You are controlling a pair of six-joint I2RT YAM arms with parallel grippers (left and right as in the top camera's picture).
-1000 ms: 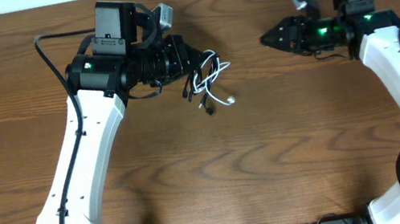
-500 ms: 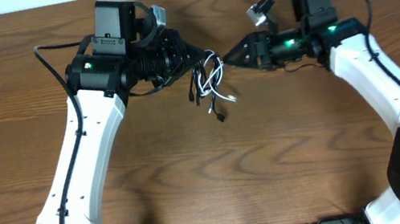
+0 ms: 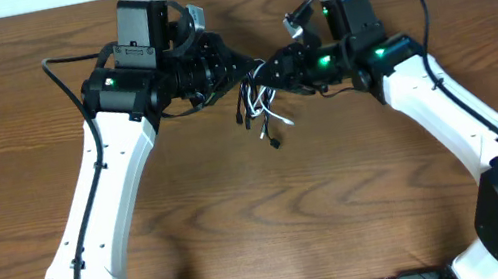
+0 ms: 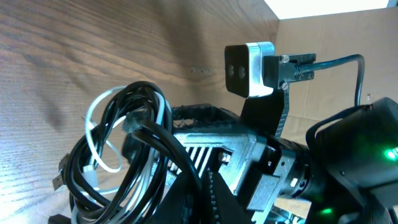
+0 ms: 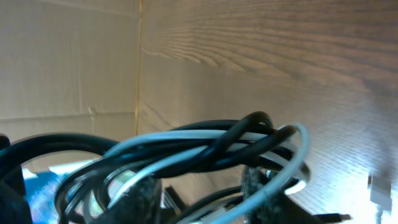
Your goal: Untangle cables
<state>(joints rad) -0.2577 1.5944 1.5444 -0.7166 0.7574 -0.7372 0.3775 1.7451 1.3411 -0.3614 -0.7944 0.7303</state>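
The black cable (image 3: pixel 248 105) and the white cable (image 3: pixel 278 119) hang as one tangled bundle above the table, between the two arms. My left gripper (image 3: pixel 235 69) is shut on a black strand at the bundle's top left; in the left wrist view its jaws (image 4: pixel 202 186) pinch that strand, with black loops (image 4: pixel 134 99) and a white loop (image 4: pixel 93 134) to their left. My right gripper (image 3: pixel 272 67) has pushed into the bundle from the right. In the right wrist view its fingers (image 5: pixel 140 199) stand apart, with black (image 5: pixel 249 124) and white (image 5: pixel 297 149) strands lying across their tips.
The wooden table (image 3: pixel 340 195) lies below the hanging plug ends (image 3: pixel 272 142). The right arm's wrist camera (image 4: pixel 249 60) sits close above its own gripper. A cardboard wall (image 5: pixel 68 56) runs along the table's side edge.
The right arm has swung left from the far right until its gripper reached into the bundle, and its jaws have narrowed. The left gripper has kept hold of the cables, nearly still.
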